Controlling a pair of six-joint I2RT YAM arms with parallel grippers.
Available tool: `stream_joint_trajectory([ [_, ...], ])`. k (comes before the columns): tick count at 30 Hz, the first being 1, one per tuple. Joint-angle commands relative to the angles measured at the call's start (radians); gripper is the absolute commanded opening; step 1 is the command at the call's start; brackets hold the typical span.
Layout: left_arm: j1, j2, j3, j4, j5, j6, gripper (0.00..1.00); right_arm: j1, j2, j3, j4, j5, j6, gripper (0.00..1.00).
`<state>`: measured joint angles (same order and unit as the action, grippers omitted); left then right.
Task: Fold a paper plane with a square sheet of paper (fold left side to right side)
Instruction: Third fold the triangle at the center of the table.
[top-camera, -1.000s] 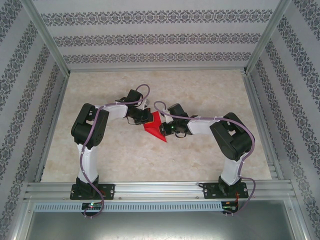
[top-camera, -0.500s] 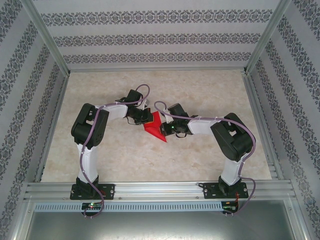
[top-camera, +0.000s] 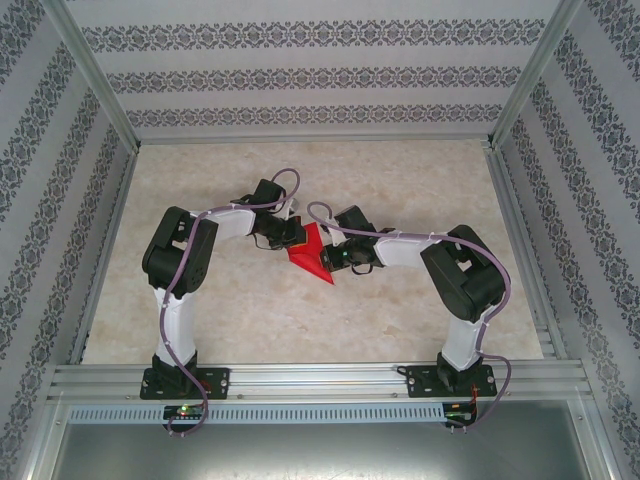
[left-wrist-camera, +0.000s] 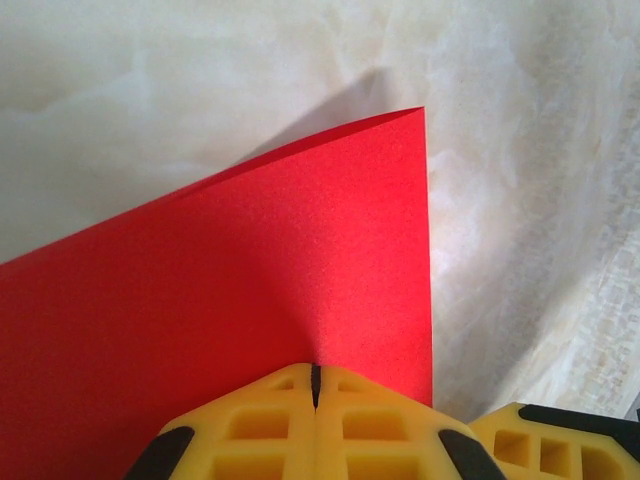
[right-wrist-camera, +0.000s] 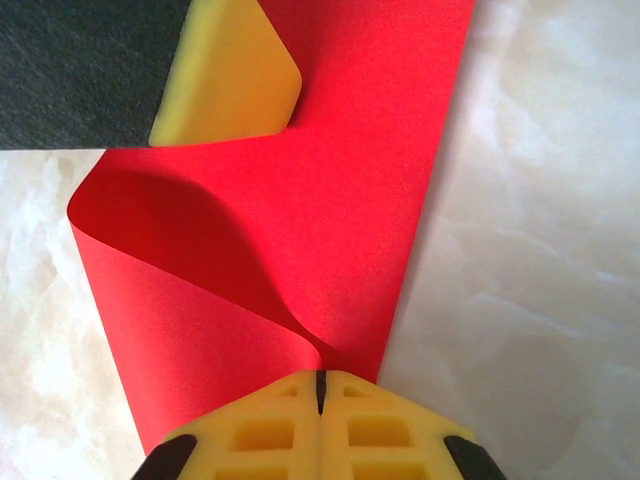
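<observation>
Paper (top-camera: 312, 257) sits at the centre of the table (top-camera: 230, 320), part folded, with its sharp tip toward 5 o'clock in the top view. Left gripper (top-camera: 291, 238) is at the paper's 10 o'clock, fingers pressed together and pinching the sheet edge. The left wrist view shows the sheet running up toward 12, lifted, with shadow beneath.

Right gripper (top-camera: 336, 258) is at the paper's 3 o'clock, fingers also clamped tight on paper. Its wrist view shows a flap curling over from 9 into the pinch, rounded and not creased.

Likely one pinch anchors while the other carries the left side across.

In the way: the grippers are close together. The left gripper's finger (right-wrist-camera: 228, 80) is on the paper at 11 in the right wrist view, crowding the fold. Patterned walls (top-camera: 300, 80) and the metal frame (top-camera: 300, 380) are well apart, no hindrance.
</observation>
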<state>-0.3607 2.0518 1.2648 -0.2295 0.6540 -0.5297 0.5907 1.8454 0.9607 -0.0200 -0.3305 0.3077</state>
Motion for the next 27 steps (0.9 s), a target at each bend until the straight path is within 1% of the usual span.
stream_joint_trajectory([
  [1, -0.004, -0.042, 0.028, -0.095, -0.019, 0.043, 0.06, -0.006, 0.029, 0.014, -0.043, 0.007, -0.03, 0.0],
  [8, 0.037, -0.085, 0.132, -0.188, -0.03, 0.077, 0.09, 0.001, 0.018, -0.002, -0.031, -0.004, -0.037, 0.0],
  [11, 0.051, -0.127, 0.119, -0.19, -0.034, 0.074, 0.09, 0.003, 0.016, -0.001, -0.033, -0.005, -0.039, 0.0],
  [13, 0.05, -0.164, 0.075, -0.167, -0.011, 0.06, 0.06, 0.003, 0.014, -0.001, -0.033, -0.005, -0.038, 0.0],
  [16, 0.047, -0.225, -0.043, -0.058, 0.086, -0.001, 0.02, 0.004, 0.014, 0.002, -0.034, -0.003, -0.041, 0.0],
  [19, 0.038, -0.26, -0.159, 0.075, 0.164, -0.074, 0.02, 0.007, 0.018, 0.005, -0.038, -0.002, -0.044, 0.0],
  [23, 0.021, -0.266, -0.28, 0.297, 0.222, -0.188, 0.02, 0.008, 0.024, 0.01, -0.048, 0.002, -0.048, 0.0],
  [27, 0.002, -0.23, -0.325, 0.407, 0.228, -0.238, 0.02, 0.009, 0.025, 0.012, -0.052, 0.0, -0.05, 0.0],
])
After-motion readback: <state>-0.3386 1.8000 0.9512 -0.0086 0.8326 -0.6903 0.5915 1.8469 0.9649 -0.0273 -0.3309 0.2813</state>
